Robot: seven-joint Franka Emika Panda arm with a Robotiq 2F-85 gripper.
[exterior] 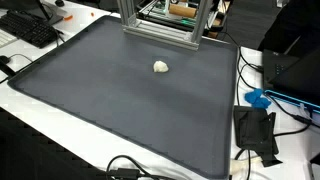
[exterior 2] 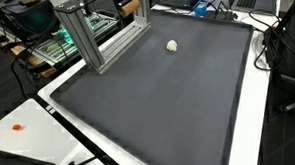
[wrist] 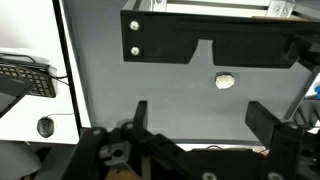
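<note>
A small whitish lump lies on the dark grey mat, near the metal frame; it also shows in the exterior view and in the wrist view. My gripper shows only in the wrist view. Its two black fingers are spread wide apart with nothing between them. It hangs high above the mat, and the lump lies beyond the fingertips, closer to the right finger. The arm is out of sight in both exterior views.
An aluminium frame stands at the mat's far edge, also seen in the exterior view. A keyboard and a mouse lie on the white table. Black boxes and cables sit beside the mat.
</note>
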